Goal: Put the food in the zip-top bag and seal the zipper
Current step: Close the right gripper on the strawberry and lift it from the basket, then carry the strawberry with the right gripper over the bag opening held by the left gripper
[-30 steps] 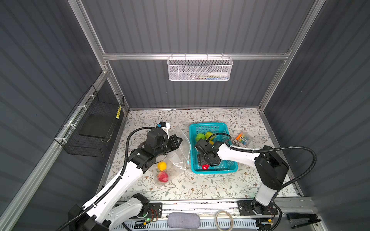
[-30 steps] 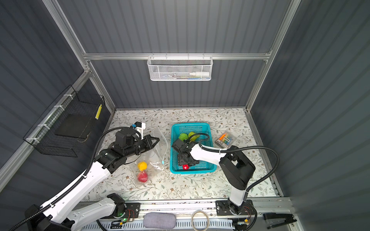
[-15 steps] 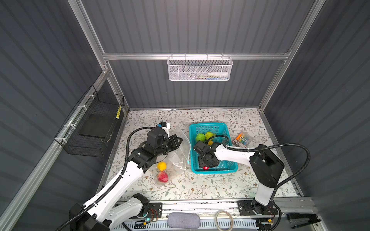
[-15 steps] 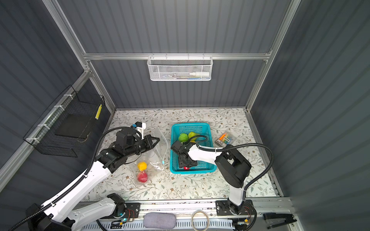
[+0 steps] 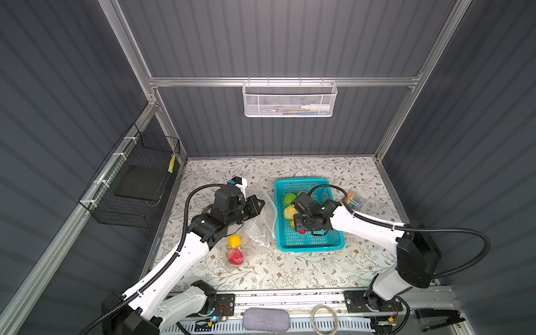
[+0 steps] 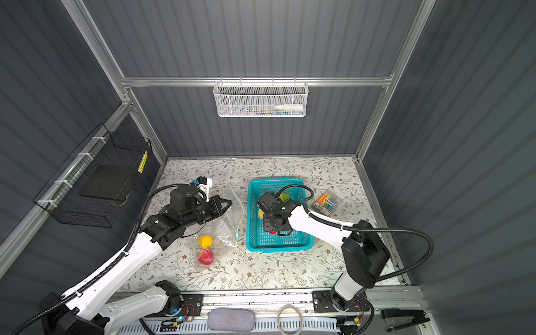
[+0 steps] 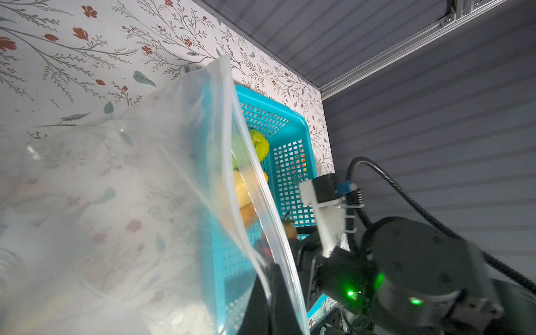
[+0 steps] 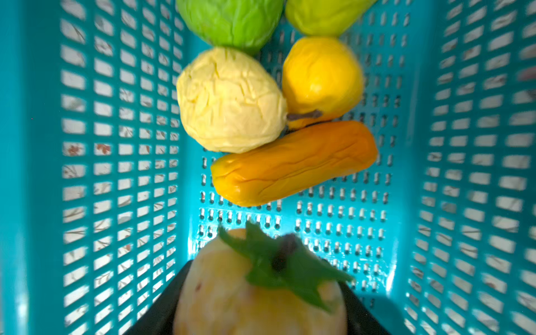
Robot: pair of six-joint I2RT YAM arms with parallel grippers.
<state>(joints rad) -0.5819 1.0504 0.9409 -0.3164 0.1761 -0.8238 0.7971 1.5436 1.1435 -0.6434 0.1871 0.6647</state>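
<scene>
Down inside the teal basket (image 5: 307, 249), the right gripper (image 5: 310, 229) had its jaws partly closed against both sides of a pale leaf-topped fruit (image 8: 255, 293), apparently gripping it. Whether that fruit had left the basket floor could not be told. Just beyond it lay five more pieces of food: an orange oblong piece (image 8: 293, 165), a pale yellow cabbage (image 8: 229, 101), a stemmed yellow fruit (image 8: 322, 75), a green cabbage (image 8: 232, 20) and a yellow-green piece (image 8: 324, 14) cut off at the frame edge. Beside the basket, the left gripper (image 5: 259, 204) was pinched fully shut on the upper edge of the zip-top bag (image 5: 256, 229), holding that edge raised. The zipper (image 5: 273, 229) ran down the side nearest the basket, its light-blue slider at the lower end. A round yellow fruit (image 5: 233, 241) and a red fruit (image 5: 235, 256) appeared to lie inside the bag's lower part, resting on the floral table (image 5: 290, 269). By that reckoning the task was early: two pieces bagged, one in the jaws, five waiting, sealing not yet done. The clear plastic made the width of the bag's mouth hard to judge, and most of the left fingers were hidden behind it. From above, the right arm covered much of the basket's contents.
</scene>
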